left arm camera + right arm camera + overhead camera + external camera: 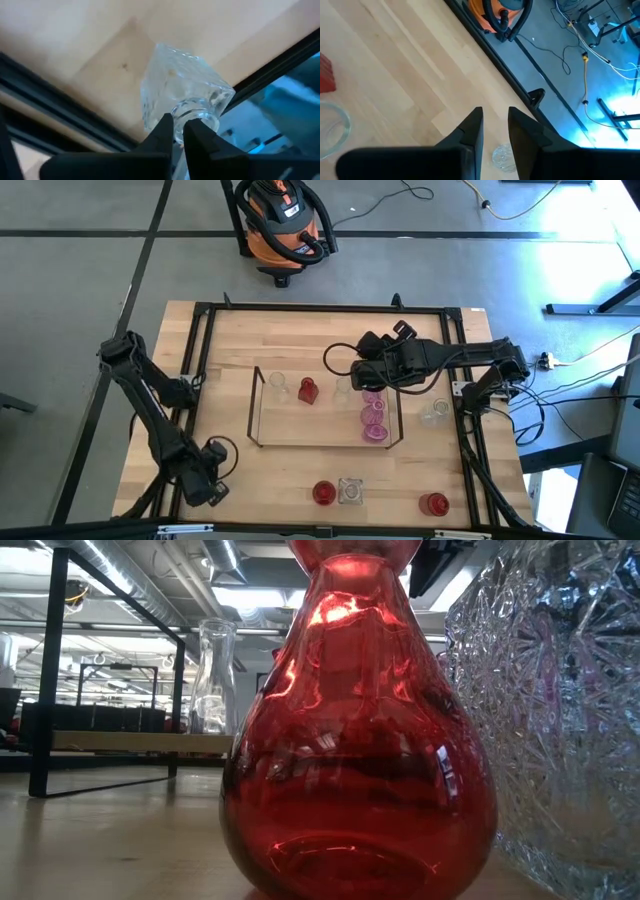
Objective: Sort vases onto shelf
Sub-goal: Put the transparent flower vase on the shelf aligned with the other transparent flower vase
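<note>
The wire shelf (255, 405) stands mid-table. On it are two clear vases (279, 387), a red one (307, 391) and three pink ones (375, 416). Standing on the tabletop are a clear vase (435, 412), two red ones (323, 493) and a cut-glass one (350, 491). The low view shows a red vase (360, 740) close up. My left gripper (212, 483) (178, 134) is at the near-left corner, shut on a clear cut-glass vase (175, 85). My right gripper (366, 362) (495, 127) hovers over the shelf's far right end, open by a narrow gap, holding nothing. My left gripper pinches the cut-glass vase at the rim of its mouth (197, 116) between its two fingers (162, 131). The square body points away from the fingers, tilted over the wood. I cannot tell whether it rests on the table.
A black frame (320, 308) edges the table and runs close past the left gripper (55, 107). A small clear glass (504, 155) shows below the right fingers. An orange shop vacuum (282, 225) stands on the floor beyond the far edge. Bare wood lies left of the shelf.
</note>
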`<state>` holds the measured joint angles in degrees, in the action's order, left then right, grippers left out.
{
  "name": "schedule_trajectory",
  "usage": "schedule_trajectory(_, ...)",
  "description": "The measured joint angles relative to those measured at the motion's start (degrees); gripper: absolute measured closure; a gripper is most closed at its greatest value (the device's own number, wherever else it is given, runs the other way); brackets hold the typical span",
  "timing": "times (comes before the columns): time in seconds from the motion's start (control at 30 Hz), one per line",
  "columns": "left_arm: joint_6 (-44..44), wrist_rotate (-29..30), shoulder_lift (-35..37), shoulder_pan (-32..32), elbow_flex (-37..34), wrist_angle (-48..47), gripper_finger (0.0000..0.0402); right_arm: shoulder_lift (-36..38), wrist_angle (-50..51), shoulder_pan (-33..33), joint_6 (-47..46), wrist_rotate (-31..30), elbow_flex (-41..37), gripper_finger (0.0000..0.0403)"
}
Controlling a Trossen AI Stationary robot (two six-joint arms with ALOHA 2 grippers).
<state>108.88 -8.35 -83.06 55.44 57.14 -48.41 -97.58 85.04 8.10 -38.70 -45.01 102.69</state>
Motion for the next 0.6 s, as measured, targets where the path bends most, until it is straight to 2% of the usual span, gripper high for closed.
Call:
schedule_trajectory(0.07, -0.17, 2.11, 2.21, -0.90, 0.00, -1.73, 0.0384, 0.00, -0.05, 0.00, 0.00, 0.01, 0.00, 0.0329)
schedule_trajectory(0.27, -2.69, 3.66, 10.13, -3.87, 1.85, -10.41, 0.0387, 0.00, -0.25, 0.02, 0.02, 0.01, 0.00, 0.0329)
schedule_trajectory(0.5, -7.38, 4.53, 15.45, -7.08, 11.75, -29.31, 0.0387, 0.00, -1.37, 0.01, 0.04, 0.00, 0.00, 0.0329)
schedule_trajectory(0.6, -11.95, 8.48, 16.16, -9.86, 18.31, -33.88, 0.0387, 0.00, -1.71, 0.02, 0.04, -0.02, 0.00, 0.0329)
